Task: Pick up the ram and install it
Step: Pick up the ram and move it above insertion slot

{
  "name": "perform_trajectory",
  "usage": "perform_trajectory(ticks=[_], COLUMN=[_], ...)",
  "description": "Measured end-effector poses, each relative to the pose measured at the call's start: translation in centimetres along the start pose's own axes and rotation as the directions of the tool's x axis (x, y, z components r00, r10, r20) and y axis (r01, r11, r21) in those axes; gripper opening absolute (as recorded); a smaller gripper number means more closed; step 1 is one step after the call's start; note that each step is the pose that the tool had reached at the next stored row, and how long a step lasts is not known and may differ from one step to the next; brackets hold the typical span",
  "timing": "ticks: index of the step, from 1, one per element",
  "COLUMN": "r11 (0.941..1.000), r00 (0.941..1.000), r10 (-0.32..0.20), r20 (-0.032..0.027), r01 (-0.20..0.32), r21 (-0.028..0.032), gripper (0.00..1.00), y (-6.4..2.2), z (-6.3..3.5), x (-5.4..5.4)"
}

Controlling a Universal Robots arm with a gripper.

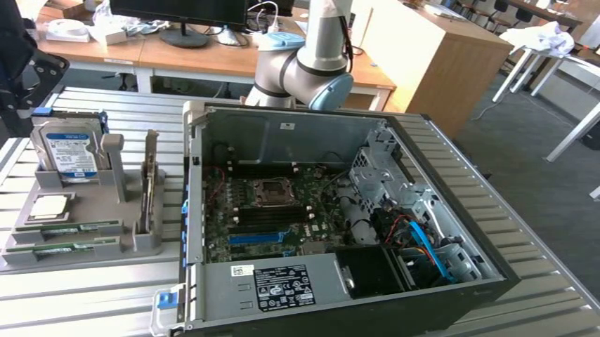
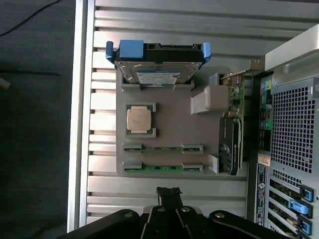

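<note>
I saw the gripper (image 2: 168, 191) closed tight with nothing in it, hanging over the slatted table (image 2: 164, 20) near the edge of the grey tray (image 2: 174, 124). The nearer ram stick (image 2: 163, 168) and the farther ram stick (image 2: 163, 148) stood on edge in tray slots, beside the silver chip (image 2: 139, 119). The open computer case (image 2: 294, 114) stood alongside.

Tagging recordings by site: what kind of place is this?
Probably a robotics lab or workshop: an open desktop PC case on a slatted metal table, a grey parts tray beside it, wooden office desks and a monitor behind.
</note>
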State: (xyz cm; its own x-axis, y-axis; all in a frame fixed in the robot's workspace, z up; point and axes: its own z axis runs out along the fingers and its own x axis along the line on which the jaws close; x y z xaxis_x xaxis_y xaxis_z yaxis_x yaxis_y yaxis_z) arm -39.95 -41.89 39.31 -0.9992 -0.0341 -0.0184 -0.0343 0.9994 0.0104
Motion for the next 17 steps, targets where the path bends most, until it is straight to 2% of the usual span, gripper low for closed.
perform_trajectory(ticks=[5, 9, 17], r11=[0.9986, 0.9953, 0.9827], r00=[0.9986, 0.9955, 0.9831], r10=[-0.052, -0.095, -0.183], r20=[-0.0014, -0.0026, -0.0056], r01=[0.052, 0.095, 0.183], r21=[0.0108, 0.0176, 0.0297], gripper=[0.1, 0.1, 0.1], y=[0.0, 0.0, 0.0], z=[0.0, 0.0, 0.0], x=[0.0, 0.0, 0.0])
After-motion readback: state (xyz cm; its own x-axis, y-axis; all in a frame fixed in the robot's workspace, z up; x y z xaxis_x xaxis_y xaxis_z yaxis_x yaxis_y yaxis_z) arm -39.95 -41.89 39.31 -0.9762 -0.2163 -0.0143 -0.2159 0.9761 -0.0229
